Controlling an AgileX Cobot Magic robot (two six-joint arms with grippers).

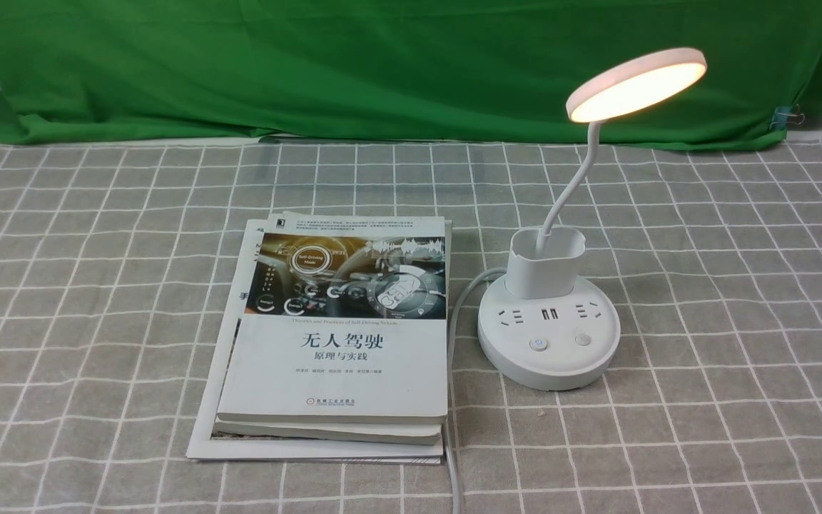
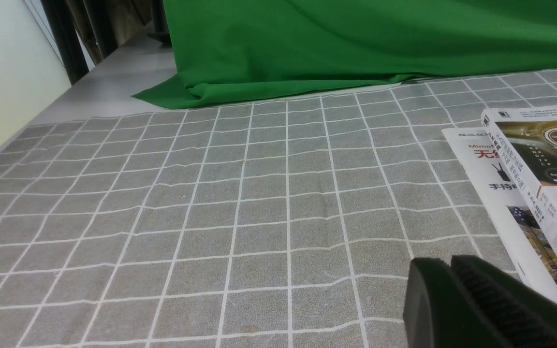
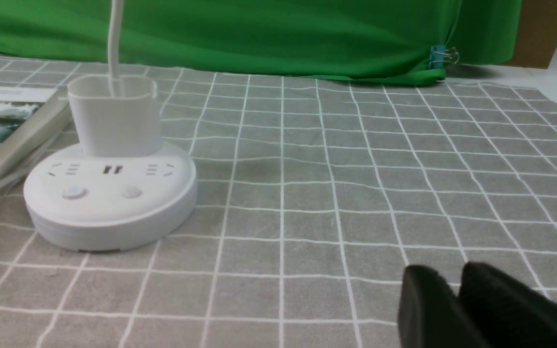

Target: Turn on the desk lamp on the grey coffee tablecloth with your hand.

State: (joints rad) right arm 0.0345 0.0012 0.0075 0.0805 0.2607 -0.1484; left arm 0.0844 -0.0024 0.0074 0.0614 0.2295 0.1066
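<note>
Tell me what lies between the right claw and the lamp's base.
Only bare grey coffee tablecloth lies between the right claw and the desk lamp base; the right wrist view shows it.

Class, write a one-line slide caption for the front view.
Lit desk lamp standing on the grey coffee tablecloth beside a stack of books, green backdrop behind.

Only my fingertips show, one pair per wrist camera. My left gripper: two matte black, blocky fingers with rounded tips, ribbed texture on one inner pad. My right gripper: same matte black, rounded tips, slightly fuzzy edges. Arms not visible in front camera.
</note>
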